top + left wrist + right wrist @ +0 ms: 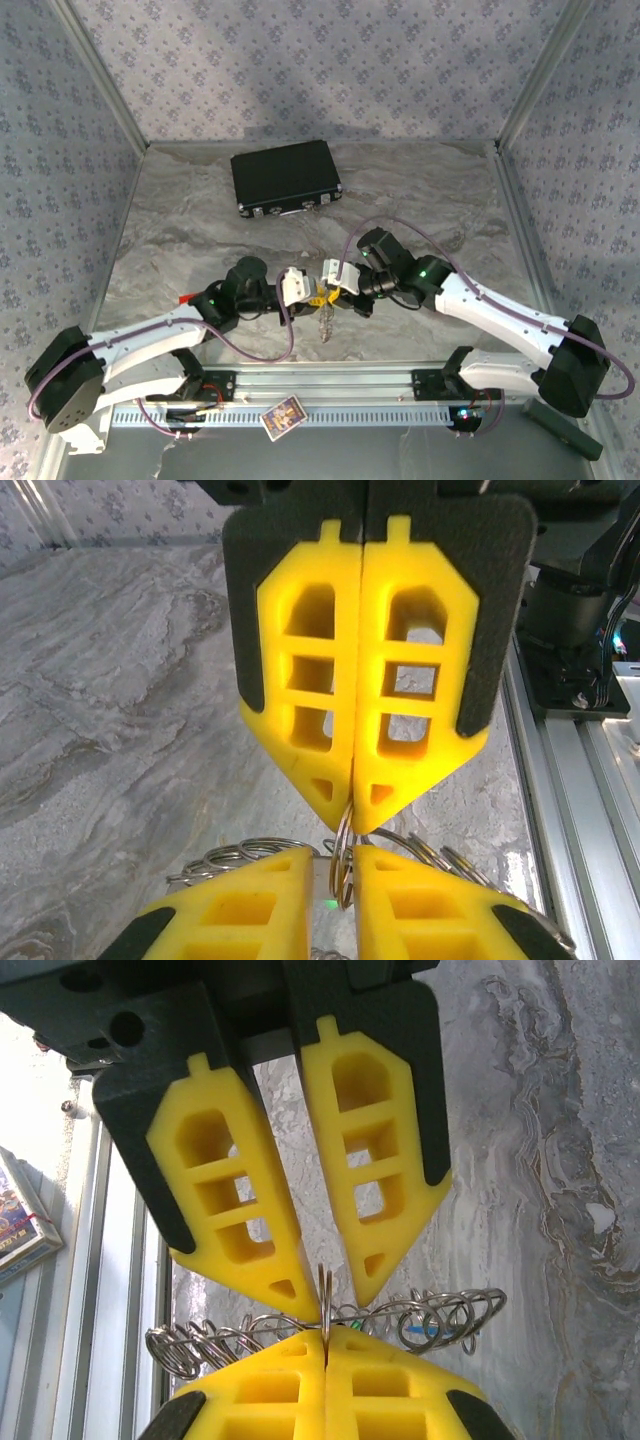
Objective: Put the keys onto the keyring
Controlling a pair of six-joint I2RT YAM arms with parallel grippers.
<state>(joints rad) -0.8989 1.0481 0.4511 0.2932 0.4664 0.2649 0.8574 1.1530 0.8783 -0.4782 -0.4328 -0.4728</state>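
Observation:
The keyring [325, 305] is held up above the table between both grippers, near the front middle. It is a silvery ring [343, 865] with several small metal loops [200, 1345] fanned along it. My right gripper [325, 1335] is shut on the ring's edge, and its closed tips [352, 798] pinch the ring from above in the left wrist view. My left gripper [335, 855] stands slightly open, with the ring passing through the gap between its fingers. A blue bit of a key [425, 1330] shows among the loops, and a green speck [356, 1325] sits beside the ring.
A black case [286, 180] lies at the back of the marbled table [180, 230]. A small card [283, 415] rests on the front rail. A red piece [186, 297] pokes out by the left arm. Frame posts stand at both back corners.

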